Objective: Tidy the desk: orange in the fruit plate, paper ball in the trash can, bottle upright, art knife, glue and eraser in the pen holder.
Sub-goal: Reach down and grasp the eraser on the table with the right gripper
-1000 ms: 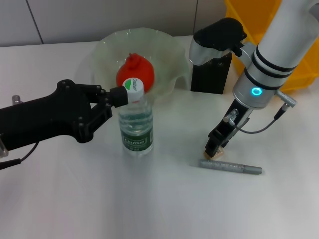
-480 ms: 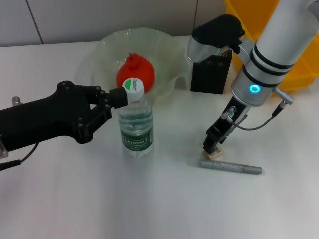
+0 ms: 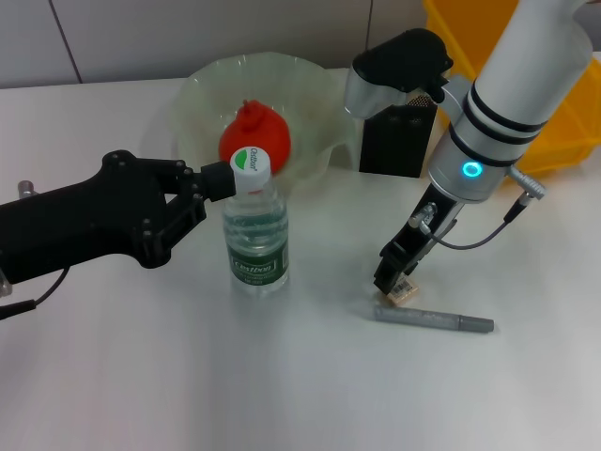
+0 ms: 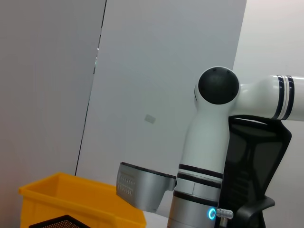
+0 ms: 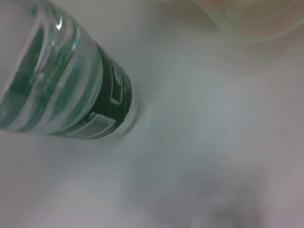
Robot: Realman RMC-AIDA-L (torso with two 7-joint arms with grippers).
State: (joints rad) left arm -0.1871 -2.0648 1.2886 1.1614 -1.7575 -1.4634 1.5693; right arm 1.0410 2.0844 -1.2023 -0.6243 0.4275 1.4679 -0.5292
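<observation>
A: Eraser (image 3: 405,292), tan block, on the desk (image 3: 282,376) under the right gripper (image 3: 392,273); jaws part open. Grey pen (image 3: 434,319) just beside, open desk around.
B: Bottle (image 3: 255,229)?
A: Upright, clear plastic; left gripper (image 3: 218,181) at its cap, jaws shut. Orange (image 3: 252,134) in ruffled plate (image 3: 197,103).

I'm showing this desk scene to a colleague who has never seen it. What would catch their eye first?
Probably the red-orange orange sitting in the pale-green fruit plate at the back, and the upright bottle in front of it, its cap next to the left tool. On the right, the white arm brings the right tool down at the small eraser, beside a grey pen-like stick, with the black pen holder and yellow trash can behind.
</observation>
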